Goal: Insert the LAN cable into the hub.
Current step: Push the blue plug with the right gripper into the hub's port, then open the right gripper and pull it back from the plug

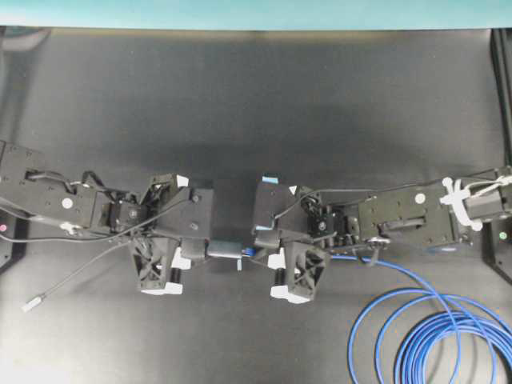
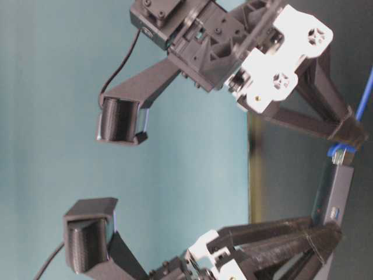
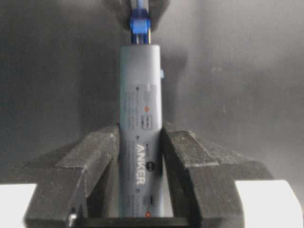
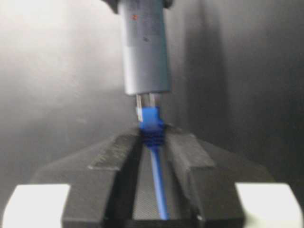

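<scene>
The grey bar-shaped hub [image 3: 141, 109] is clamped upright between my left gripper's [image 3: 141, 142] fingers. It also shows in the overhead view [image 1: 224, 248], held by the left gripper [image 1: 200, 250] at mid-table. My right gripper [image 4: 153, 137] is shut on the blue boot of the LAN cable [image 4: 156, 180]. The cable's plug [image 4: 148, 108] meets the hub's end port [image 4: 145, 47], with a short clear stretch of plug still showing. In the overhead view the right gripper [image 1: 260, 254] faces the left one, with the plug [image 1: 246, 254] between them. The table-level view shows the plug [image 2: 338, 153] at the hub's [image 2: 338, 192] end.
The blue cable lies in loose coils [image 1: 432, 336] at the front right and runs up to the right arm. The hub's thin grey tail hangs to the left and ends in a small silver plug [image 1: 32, 302]. Both arms are raised over the black table [image 1: 240, 104].
</scene>
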Robot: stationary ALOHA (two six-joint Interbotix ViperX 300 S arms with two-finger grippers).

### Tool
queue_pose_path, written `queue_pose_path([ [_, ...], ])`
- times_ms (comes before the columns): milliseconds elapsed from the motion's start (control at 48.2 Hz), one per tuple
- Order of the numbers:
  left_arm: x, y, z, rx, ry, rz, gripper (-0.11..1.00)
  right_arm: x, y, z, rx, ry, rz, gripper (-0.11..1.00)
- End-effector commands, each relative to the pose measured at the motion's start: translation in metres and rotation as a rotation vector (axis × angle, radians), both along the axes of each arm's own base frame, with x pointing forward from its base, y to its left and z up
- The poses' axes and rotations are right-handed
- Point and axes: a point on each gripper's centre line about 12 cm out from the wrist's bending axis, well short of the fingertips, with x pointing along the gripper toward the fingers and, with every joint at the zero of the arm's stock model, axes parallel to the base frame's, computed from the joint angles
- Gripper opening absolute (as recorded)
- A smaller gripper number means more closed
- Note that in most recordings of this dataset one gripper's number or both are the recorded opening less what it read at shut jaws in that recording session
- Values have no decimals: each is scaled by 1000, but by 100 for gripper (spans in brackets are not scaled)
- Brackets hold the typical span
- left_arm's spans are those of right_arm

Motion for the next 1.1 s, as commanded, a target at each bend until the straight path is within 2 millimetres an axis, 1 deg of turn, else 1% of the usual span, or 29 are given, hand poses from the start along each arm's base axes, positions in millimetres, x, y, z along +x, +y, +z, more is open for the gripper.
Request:
queue_pose_path([
  [0,15,2,22,-1,-97,2,28,20,-3,28,14,-114,-16,13],
  [270,11,2,18,-1,-80,3,28,18,-5,28,13,-110,-19,13],
  [457,4,2,13,0,-61,3,28,9,-4,22,13,-86,-16,13],
  [623,4,2,13,0,-61,3,28,-1,-5,18,13,-66,-18,13],
  [768,3,2,12,0,-58,3,28,-6,-6,17,12,-63,-18,15],
  [810,3,2,12,1,-55,3,28,-8,-5,16,11,-57,-16,21],
  [934,1,3,9,2,-35,3,28,-13,-5,14,10,-47,-15,58],
  [976,0,3,9,2,-34,3,28,-14,-4,14,9,-44,-10,69],
  [1038,0,3,8,3,-29,4,28,-16,-4,13,9,-36,-10,82],
  [1080,-1,3,8,3,-29,4,28,-20,-3,12,8,-27,-8,86],
])
